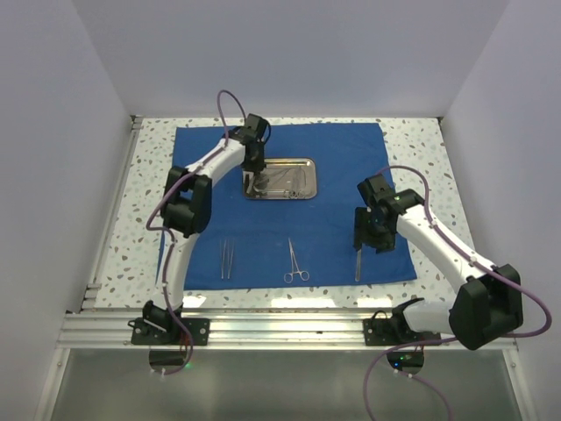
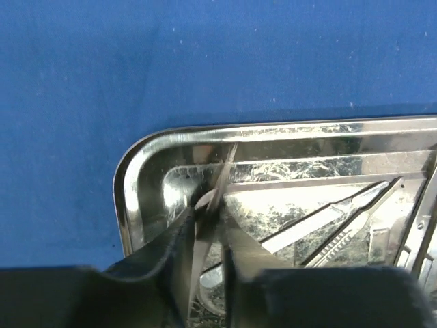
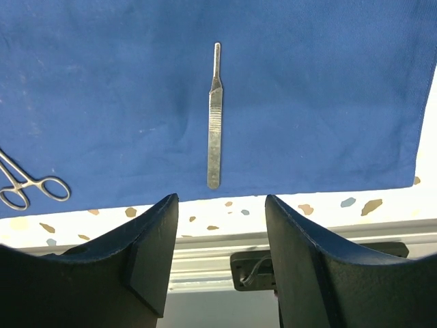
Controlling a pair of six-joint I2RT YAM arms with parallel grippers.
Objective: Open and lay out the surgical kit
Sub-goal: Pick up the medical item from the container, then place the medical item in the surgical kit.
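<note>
The royal-blue cloth wrap (image 1: 289,206) lies spread flat on the table. The steel tray (image 1: 302,163) sits on its far middle and also shows in the left wrist view (image 2: 136,178). My left gripper (image 1: 256,170) reaches into the tray's left end and is shut on a thin silver instrument (image 2: 205,225); more instruments (image 2: 328,219) lie in the tray. Tweezers (image 1: 226,260), ring-handled forceps (image 1: 295,263) and a flat silver handle (image 1: 358,263) lie in a row on the cloth's near part. My right gripper (image 3: 220,201) is open and empty above the far end of that handle (image 3: 214,130).
The speckled tabletop (image 1: 429,149) borders the cloth on all sides. An aluminium rail (image 1: 280,324) runs along the near edge and carries both arm bases. White walls close in the left, right and back. The forceps' rings (image 3: 27,190) show at the left of the right wrist view.
</note>
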